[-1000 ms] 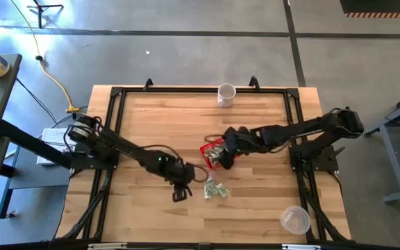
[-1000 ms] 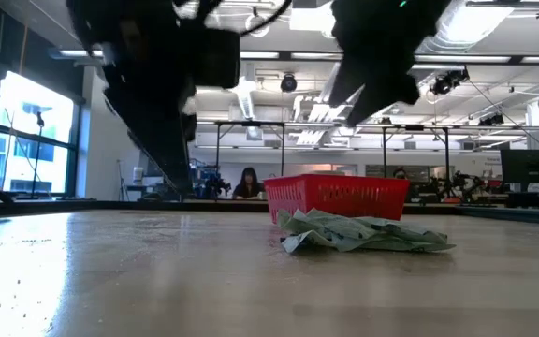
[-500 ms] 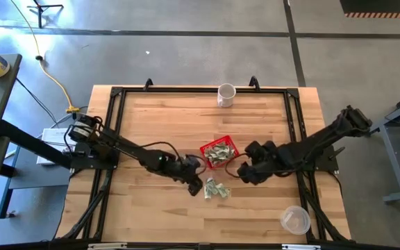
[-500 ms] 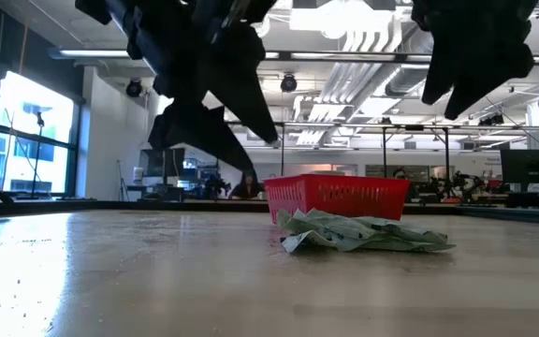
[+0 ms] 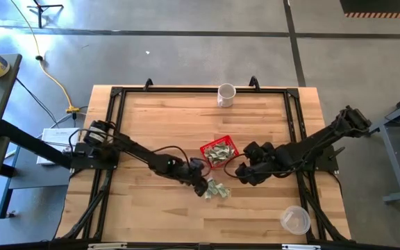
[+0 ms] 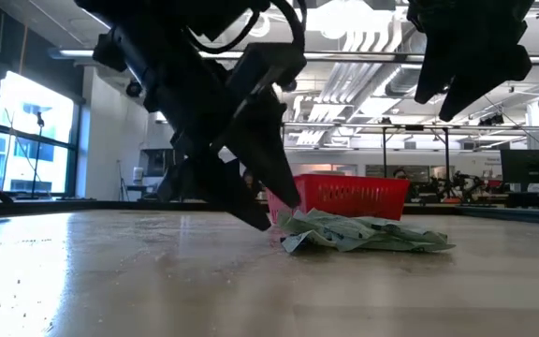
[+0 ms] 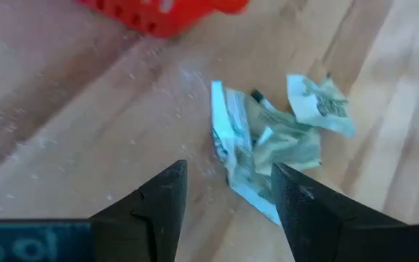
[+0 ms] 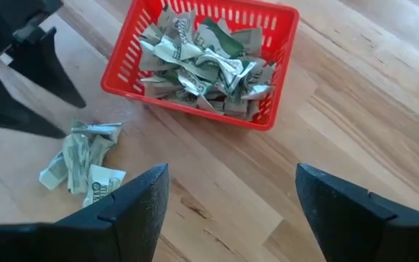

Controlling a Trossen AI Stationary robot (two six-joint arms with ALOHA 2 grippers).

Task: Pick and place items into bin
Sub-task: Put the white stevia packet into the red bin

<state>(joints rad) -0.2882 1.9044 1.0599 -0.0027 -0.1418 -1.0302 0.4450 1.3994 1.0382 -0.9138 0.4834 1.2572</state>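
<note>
Lowered since 1 second ago, the left claw now hangs open over the crumpled banknotes on the counter beside the red basket, likely about to grip, while the empty, open right claw waits nearby.

We see a counter of pale wood planks, matt, with visible grain and fine dusty specks near the bin. The bin looks like glossy red plastic, its walls a slotted lattice. The items are creased, crumpled paper, matt, printed green on white. Both hands' fingers appear to be matt black plastic, smooth-faced, though the blur in the left wrist view leaves that finish unsure. The frame around the counter is dark metal.
</note>
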